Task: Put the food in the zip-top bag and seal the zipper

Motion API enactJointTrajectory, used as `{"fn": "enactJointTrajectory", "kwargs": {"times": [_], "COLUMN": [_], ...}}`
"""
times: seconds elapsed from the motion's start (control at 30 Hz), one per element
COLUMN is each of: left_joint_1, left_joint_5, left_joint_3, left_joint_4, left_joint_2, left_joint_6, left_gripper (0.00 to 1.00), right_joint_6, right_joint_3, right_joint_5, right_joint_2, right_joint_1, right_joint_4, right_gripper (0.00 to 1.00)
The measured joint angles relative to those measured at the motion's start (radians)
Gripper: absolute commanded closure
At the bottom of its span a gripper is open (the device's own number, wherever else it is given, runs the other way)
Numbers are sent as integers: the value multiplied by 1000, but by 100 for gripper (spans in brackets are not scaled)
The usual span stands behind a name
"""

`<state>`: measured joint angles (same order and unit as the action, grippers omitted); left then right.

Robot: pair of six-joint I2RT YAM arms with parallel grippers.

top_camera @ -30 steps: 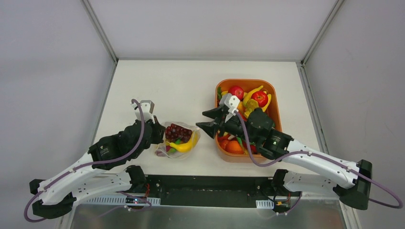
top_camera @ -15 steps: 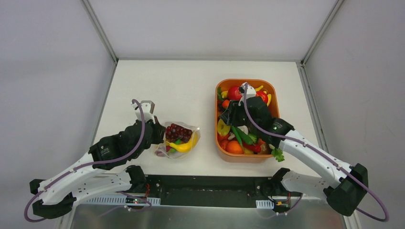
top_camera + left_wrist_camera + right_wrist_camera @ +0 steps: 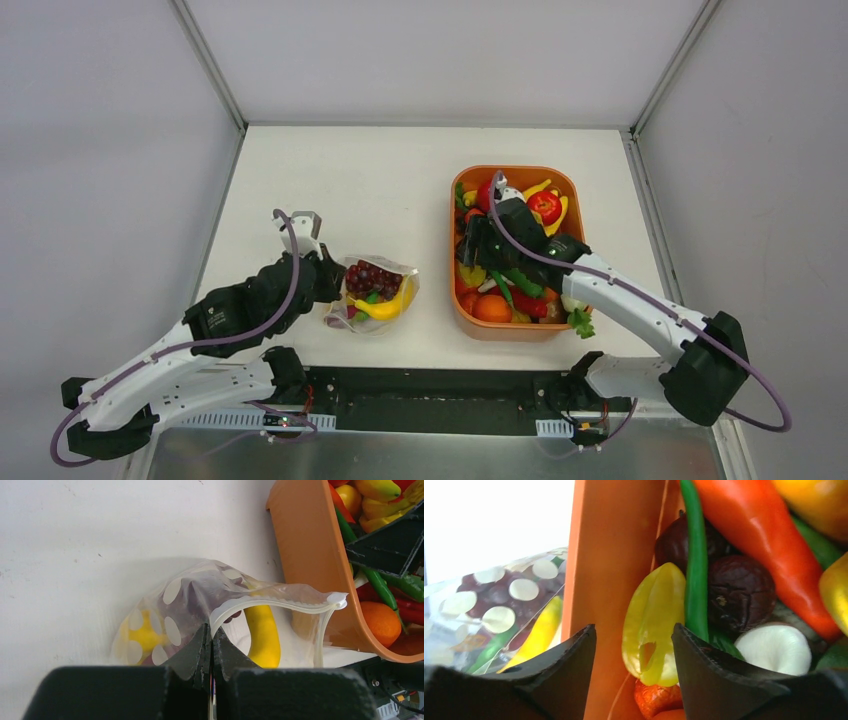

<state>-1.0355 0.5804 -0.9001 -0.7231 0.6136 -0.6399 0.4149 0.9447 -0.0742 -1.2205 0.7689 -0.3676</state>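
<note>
The zip-top bag lies on the table left of the orange tray, holding purple grapes and a yellow banana. My left gripper is shut on the bag's rim. In the left wrist view its jaws pinch the whitish zipper, and the mouth gapes open over the banana. My right gripper hangs open low in the tray's left side. A yellow-green star fruit slice stands between its fingers, and I see no contact. More food fills the tray.
The orange tray stands right of centre; its left wall rises between my right gripper and the bag. A long red pepper, a green bean and dark round pieces crowd the star fruit. White walls surround the table.
My right arm has swung from beside the bag back over the tray and dropped into its left side, its jaws a little wider. The left gripper and the bag have not moved.
</note>
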Motion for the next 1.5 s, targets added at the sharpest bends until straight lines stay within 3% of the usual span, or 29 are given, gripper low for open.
{"fn": "enactJointTrajectory", "kwargs": {"times": [0.13, 0.53, 0.8, 0.97, 1.03, 1.3, 1.5], "left_joint_1": [0, 0, 0, 0, 0, 0, 0], "left_joint_5": [0, 0, 0, 0, 0, 0, 0], "left_joint_3": [8, 16, 17, 17, 17, 17, 17], "left_joint_4": [0, 0, 2, 2, 2, 2, 2], "left_joint_2": [-11, -13, -4, 10, 10, 10, 10], "left_joint_6": [0, -1, 0, 0, 0, 0, 0], "left_gripper": [100, 99, 99, 99, 99, 99, 99], "right_joint_6": [13, -22, -95, -105, -101, -98, -98], "right_joint_3": [9, 37, 70, 99, 99, 92, 19], "right_joint_5": [-82, -143, -115, -111, -101, -106, -100], "right_joint_2": [-19, -92, -134, -187, -196, -164, 1], "right_joint_1": [0, 6, 7, 7, 5, 3, 0], "right_joint_4": [-7, -11, -59, -91, -80, -79, -56], "right_gripper": [29, 34, 30, 46, 58, 65, 67]}}
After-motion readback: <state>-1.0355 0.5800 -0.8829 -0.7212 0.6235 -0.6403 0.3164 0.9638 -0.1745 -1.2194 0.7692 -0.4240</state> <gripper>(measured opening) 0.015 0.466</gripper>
